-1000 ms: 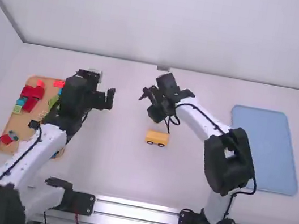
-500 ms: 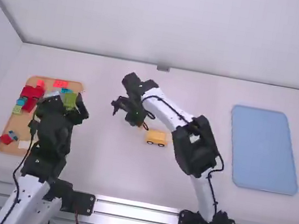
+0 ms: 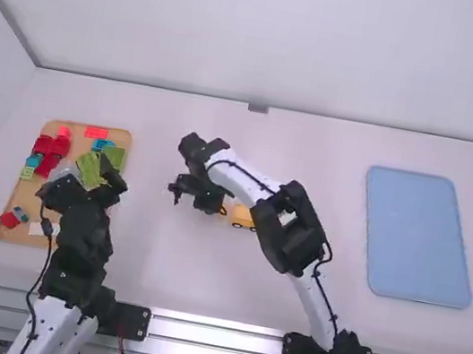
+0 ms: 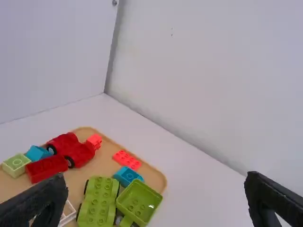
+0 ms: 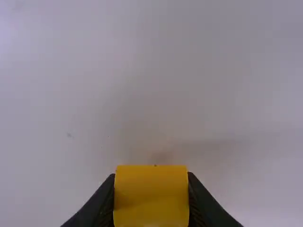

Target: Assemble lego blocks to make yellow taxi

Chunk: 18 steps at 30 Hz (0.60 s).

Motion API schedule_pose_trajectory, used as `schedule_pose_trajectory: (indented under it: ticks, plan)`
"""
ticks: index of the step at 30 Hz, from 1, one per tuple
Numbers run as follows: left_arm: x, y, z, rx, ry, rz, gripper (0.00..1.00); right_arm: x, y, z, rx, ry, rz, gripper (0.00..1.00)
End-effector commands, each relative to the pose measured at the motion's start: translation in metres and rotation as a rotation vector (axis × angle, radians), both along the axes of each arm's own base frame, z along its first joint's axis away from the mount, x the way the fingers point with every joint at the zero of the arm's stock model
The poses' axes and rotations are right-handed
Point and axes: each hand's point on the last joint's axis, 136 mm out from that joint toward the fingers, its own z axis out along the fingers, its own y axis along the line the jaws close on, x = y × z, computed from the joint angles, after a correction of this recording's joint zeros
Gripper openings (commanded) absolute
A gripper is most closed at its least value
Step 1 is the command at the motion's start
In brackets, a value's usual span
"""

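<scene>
In the high view my left gripper point(image 3: 80, 191) is over the tray's right part, near the green pieces. In the left wrist view the same gripper point(image 4: 158, 201) is open, its fingers wide apart with nothing between them. My right gripper point(image 3: 200, 195) is low over the middle of the table, left of the yellow taxi body point(image 3: 243, 218), which stands on the table partly behind the arm. In the right wrist view my right gripper point(image 5: 151, 198) is shut on a yellow block point(image 5: 151, 195), one finger on each side. Whether that block touches the table, I cannot tell.
A tan tray point(image 3: 23, 207) at the left holds red vehicle parts point(image 4: 75, 150), a lime green wheeled base point(image 4: 98, 198), a green open piece point(image 4: 138, 201), blue pieces and a flat red plate point(image 4: 127, 160). A blue mat point(image 3: 417, 235) lies at the right.
My left gripper has swung from the table right of the tray back over the tray, toward its base. The right gripper has moved left and toward the camera, past the taxi body, which has stayed in place.
</scene>
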Motion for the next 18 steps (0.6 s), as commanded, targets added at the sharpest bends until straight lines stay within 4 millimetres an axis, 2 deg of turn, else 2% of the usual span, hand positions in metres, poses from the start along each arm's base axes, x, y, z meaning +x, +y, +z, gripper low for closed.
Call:
schedule_pose_trajectory:
  ticks: [1, 7, 13, 18]
  plan:
    - [-0.002, 0.002, 0.001, 0.001, -0.008, 0.015, 0.99, 0.004, 0.006, 0.002, 0.017, -0.003, 0.006, 0.1]
    - [-0.002, 0.002, 0.001, 0.001, -0.005, 0.014, 0.99, 0.001, 0.017, 0.003, 0.075, 0.021, 0.005, 0.12]
    - [-0.002, 0.002, 0.001, 0.002, -0.004, 0.014, 0.99, 0.0, 0.019, 0.002, 0.087, 0.033, 0.008, 0.13]
    - [-0.002, 0.002, -0.001, 0.002, 0.002, 0.015, 0.99, 0.001, 0.021, -0.004, 0.089, 0.03, 0.006, 0.23]
